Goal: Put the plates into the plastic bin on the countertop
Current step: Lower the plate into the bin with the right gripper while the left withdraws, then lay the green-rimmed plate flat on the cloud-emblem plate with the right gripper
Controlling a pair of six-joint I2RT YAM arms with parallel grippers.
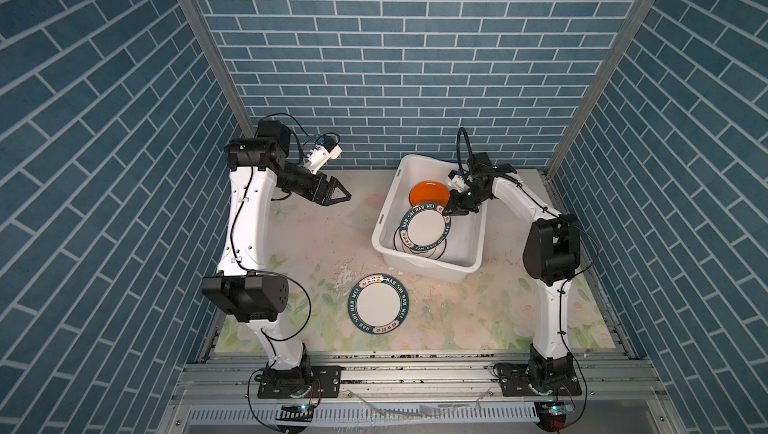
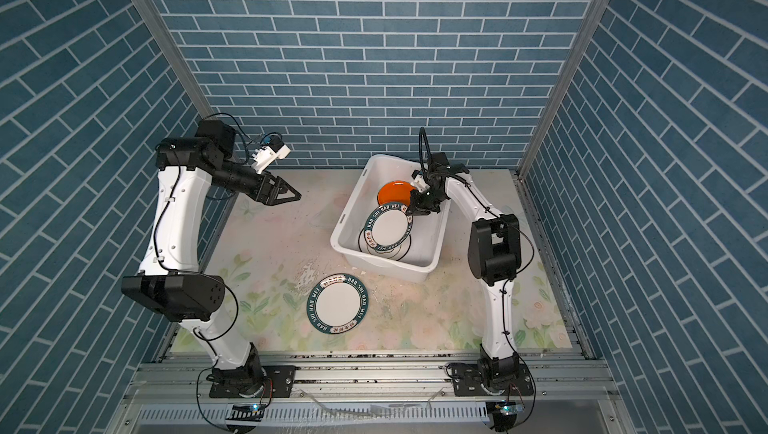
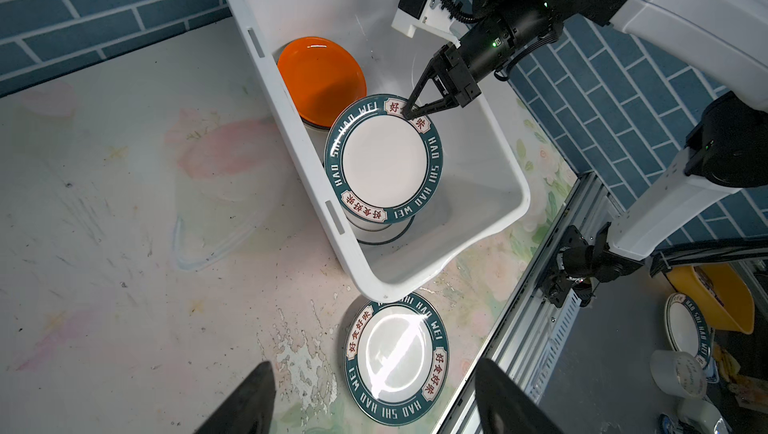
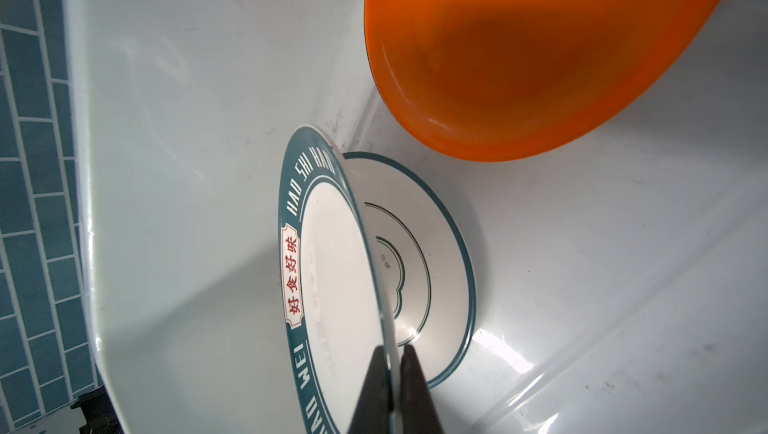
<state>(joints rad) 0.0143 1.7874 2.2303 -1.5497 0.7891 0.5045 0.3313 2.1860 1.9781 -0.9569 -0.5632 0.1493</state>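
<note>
A: What are the right fingers (image 4: 371,394) doing?
B: Clamped on the rim of a green-rimmed plate (image 1: 425,226), holding it tilted inside the white bin (image 1: 436,272), above another green-rimmed plate (image 3: 374,235).
A: Anything else near them?
B: The orange plate (image 1: 428,195) sits just beside those fingers, deeper in the bin.
A: And the left fingers (image 3: 249,403)?
B: Apart, gripping nothing, raised over the table (image 1: 316,236), well away from the bin. A third green-rimmed plate (image 1: 378,304) lies flat on the table just outside the bin, well apart from both pairs of fingers.
</note>
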